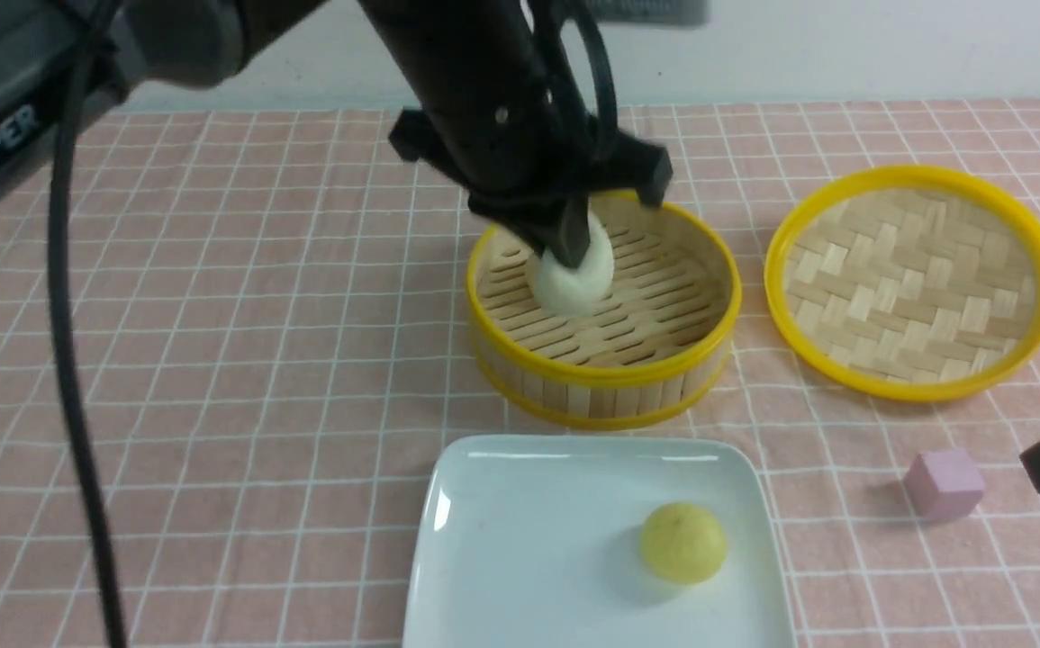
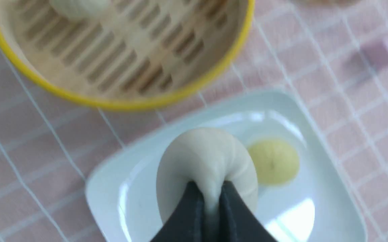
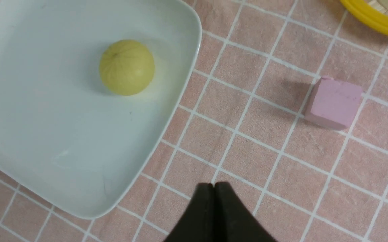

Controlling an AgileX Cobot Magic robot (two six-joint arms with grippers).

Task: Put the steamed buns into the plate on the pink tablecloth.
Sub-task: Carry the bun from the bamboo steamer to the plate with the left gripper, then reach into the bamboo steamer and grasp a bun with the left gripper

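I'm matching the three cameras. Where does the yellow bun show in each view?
Front view: yellow bun on the right half of the plate.
Left wrist view: on the plate, yellow bun beside the pale bun the left gripper pinches.
Right wrist view: on the plate, yellow bun, pink cube nearby.
Shared landmark: the plate.

Plate — near edge out of frame
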